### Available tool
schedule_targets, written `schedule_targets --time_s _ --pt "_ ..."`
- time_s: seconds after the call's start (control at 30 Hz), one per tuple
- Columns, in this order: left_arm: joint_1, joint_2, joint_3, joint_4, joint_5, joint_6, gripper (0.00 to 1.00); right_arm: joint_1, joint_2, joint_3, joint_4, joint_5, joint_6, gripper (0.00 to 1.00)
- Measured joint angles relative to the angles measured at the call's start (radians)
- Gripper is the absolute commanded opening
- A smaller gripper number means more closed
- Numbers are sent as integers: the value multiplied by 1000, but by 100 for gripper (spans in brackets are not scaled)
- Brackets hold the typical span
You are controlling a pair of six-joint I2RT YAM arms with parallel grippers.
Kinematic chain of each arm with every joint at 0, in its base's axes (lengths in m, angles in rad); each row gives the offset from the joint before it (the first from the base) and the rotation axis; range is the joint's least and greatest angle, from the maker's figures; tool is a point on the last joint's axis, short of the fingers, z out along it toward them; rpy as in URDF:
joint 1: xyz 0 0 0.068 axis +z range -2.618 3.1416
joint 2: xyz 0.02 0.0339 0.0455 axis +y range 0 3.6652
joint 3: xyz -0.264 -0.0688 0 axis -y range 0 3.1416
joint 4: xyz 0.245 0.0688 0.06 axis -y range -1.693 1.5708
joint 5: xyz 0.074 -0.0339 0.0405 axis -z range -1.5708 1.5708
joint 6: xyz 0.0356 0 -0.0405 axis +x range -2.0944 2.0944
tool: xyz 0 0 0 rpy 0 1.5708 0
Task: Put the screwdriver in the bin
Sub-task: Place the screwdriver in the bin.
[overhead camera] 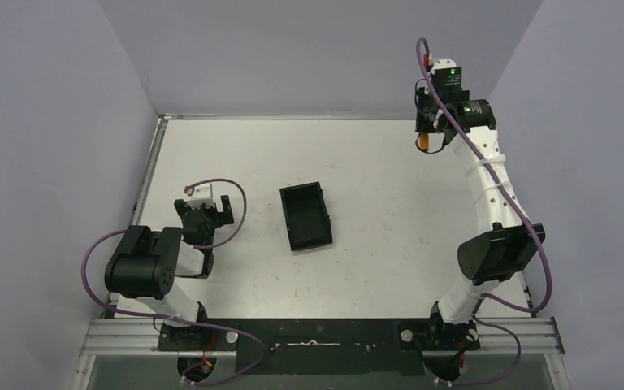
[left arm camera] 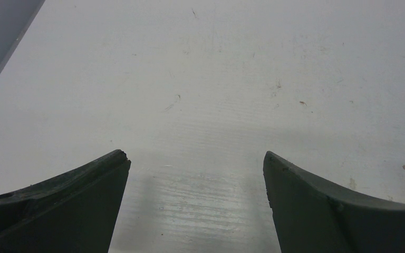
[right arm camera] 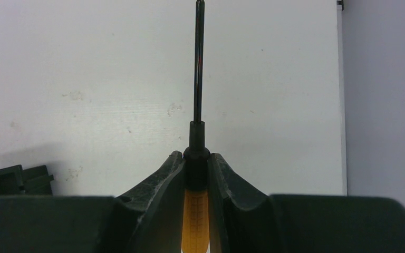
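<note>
The screwdriver [right arm camera: 196,142] is clamped between the right gripper's [right arm camera: 196,158] fingers [right arm camera: 158,184]. They press on the top of its orange handle and black collar, and the thin black shaft sticks straight out past the tips. In the top view that gripper [overhead camera: 431,134] holds it over the far right corner of the table [overhead camera: 390,203], close to the right wall [overhead camera: 585,122]. The bin [overhead camera: 306,213] sits on the table near the middle, well apart from the screwdriver, with nothing in it; one corner of it shows at the lower left of the right wrist view. The left gripper [overhead camera: 205,203] is low on the left side of the table, to the left of the bin and not touching it, with its fingers [left arm camera: 74,200] spread wide over bare table.
</note>
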Motion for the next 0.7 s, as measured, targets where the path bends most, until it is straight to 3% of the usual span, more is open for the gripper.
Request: schedule_targets --time_s 0.43,0.7 --pt "0 0 0 0 0 0 97 360 15 37 -11 129 101 0" --pt "0 0 0 0 0 0 97 615 121 133 14 183 156 0"
